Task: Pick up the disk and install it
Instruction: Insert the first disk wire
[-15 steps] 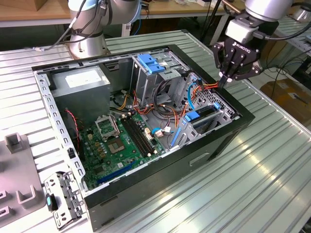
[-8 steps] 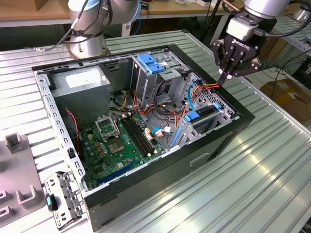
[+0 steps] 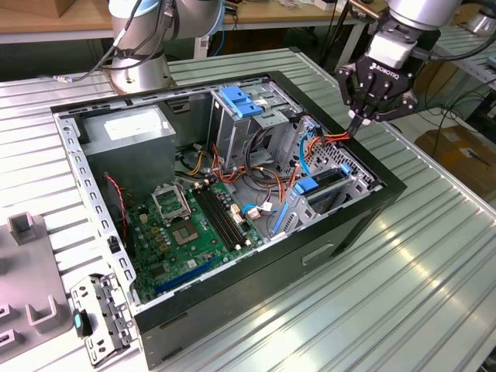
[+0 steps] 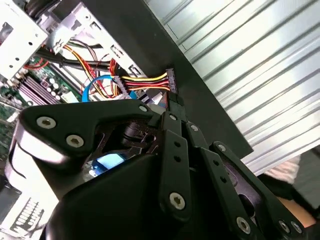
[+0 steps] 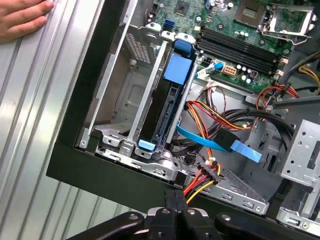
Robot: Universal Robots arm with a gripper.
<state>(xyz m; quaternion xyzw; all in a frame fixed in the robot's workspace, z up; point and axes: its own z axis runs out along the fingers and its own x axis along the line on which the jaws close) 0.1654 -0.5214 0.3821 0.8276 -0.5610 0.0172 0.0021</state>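
Observation:
The disk (image 3: 328, 180) stands on edge in the drive bay at the corner of the open computer case (image 3: 256, 291) on the exterior view's right, its blue carrier end (image 3: 307, 185) facing the motherboard. In the first wrist view the disk (image 5: 164, 117) sits between the bay's metal rails. My gripper (image 3: 356, 129) hovers over the case's rim just behind that bay. It is shut on the black connector (image 4: 171, 81) of a red, yellow and black power cable (image 5: 202, 181) that runs back into the case.
A person's hand (image 5: 20, 19) rests on the ribbed table beside the case. A flat blue data cable (image 5: 220, 145) lies loose by the bay. Inside are the motherboard (image 3: 194, 225), a grey power supply box (image 3: 128, 128) and a drive cage with a blue latch (image 3: 237, 101).

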